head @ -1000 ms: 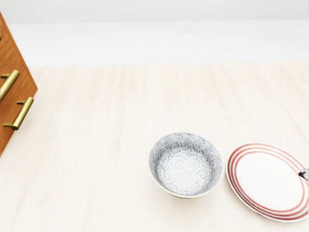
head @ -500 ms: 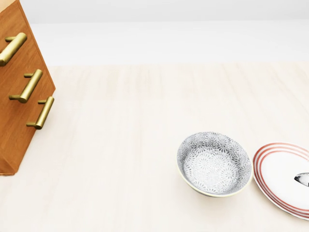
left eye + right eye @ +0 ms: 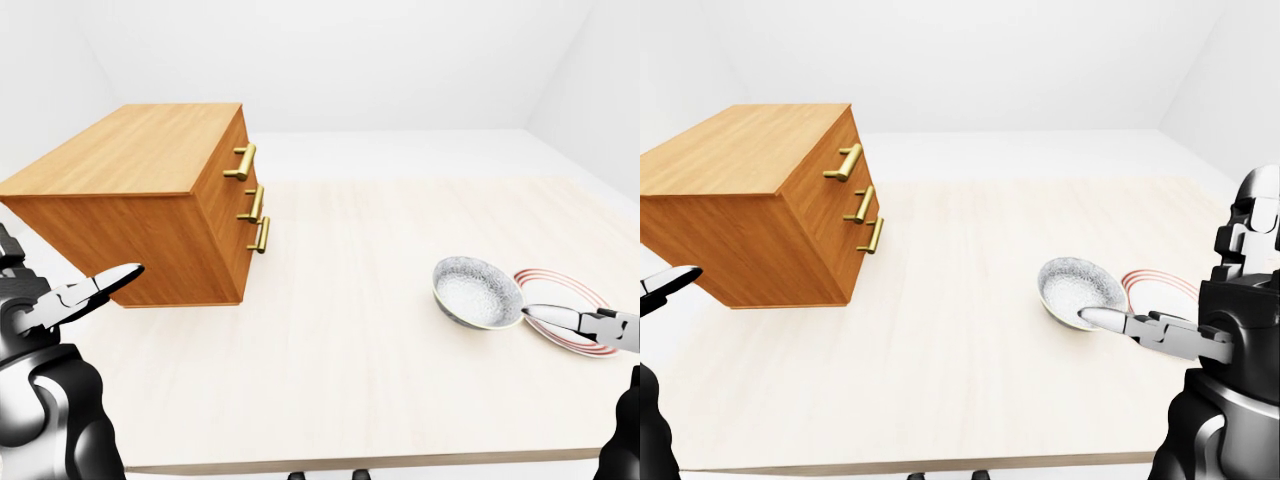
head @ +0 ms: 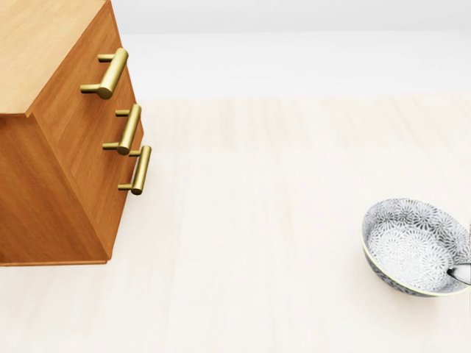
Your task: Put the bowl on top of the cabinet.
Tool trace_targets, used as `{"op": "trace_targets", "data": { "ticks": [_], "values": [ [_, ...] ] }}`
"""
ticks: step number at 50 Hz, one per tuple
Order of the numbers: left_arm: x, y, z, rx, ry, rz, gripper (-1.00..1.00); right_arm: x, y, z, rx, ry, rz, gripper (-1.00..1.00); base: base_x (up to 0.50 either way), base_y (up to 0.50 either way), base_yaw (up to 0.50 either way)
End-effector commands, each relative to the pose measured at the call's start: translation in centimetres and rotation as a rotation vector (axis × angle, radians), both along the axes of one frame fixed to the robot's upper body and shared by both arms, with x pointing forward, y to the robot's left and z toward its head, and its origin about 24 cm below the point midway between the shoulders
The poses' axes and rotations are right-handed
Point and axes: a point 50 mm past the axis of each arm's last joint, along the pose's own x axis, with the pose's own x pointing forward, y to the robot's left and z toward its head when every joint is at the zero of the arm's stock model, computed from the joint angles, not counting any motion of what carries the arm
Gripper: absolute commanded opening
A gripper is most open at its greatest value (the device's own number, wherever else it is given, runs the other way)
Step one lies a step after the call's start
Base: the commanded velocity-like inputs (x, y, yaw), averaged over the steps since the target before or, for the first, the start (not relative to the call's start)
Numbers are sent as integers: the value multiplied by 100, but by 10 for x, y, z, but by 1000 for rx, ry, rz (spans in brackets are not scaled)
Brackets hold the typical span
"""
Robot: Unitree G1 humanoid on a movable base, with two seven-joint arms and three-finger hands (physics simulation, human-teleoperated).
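Observation:
The bowl [image 4: 416,246], grey-white with a flower pattern, stands upright on the pale wooden table at the right of the head view. The wooden cabinet [image 3: 150,200] with three brass handles [image 4: 131,129] stands on the table at the left, its flat top [image 3: 140,150] bare. My right hand [image 3: 1110,320] hovers open, fingers stretched out, with its tip just over the bowl's near rim. My left hand [image 3: 95,288] is open at the lower left, short of the cabinet's near side and holding nothing.
A white plate [image 3: 570,300] with red rings lies just right of the bowl, partly behind my right hand. Bare tabletop [image 3: 340,280] spans between cabinet and bowl. The table's near edge [image 3: 350,462] runs along the bottom of the eye views.
The whole head picture has slid right: the camera has turned left. More of the cabinet shows, the bowl sits near the right edge and the plate has left the view. Neither has moved on the table.

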Motion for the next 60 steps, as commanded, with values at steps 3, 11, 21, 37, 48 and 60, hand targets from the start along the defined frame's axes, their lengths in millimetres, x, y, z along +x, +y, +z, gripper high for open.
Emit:
{"op": "trace_targets", "data": {
  "ticks": [3,11,21,37,48,60],
  "values": [
    [0,0,0,-1,0,-1,100,0,0,-1,0,5,-2,100,0,45,0],
    [0,0,-1,-2,4,-1,100,0,0,0,-3,1,-3,100,0,45,0],
    [1,0,-2,-5,6,-3,100,0,0,0,-3,1,-4,100,0,45,0],
    [0,0,-1,-4,4,-1,100,1,-2,-3,15,13,-10,100,0,27,0],
    [1,-1,-2,-4,9,-2,100,2,-3,13,-49,-46,-28,100,0,0,0],
    [4,1,-4,-7,22,1,100,111,-48,14,-829,621,-257,100,0,0,0]
  ]
}}
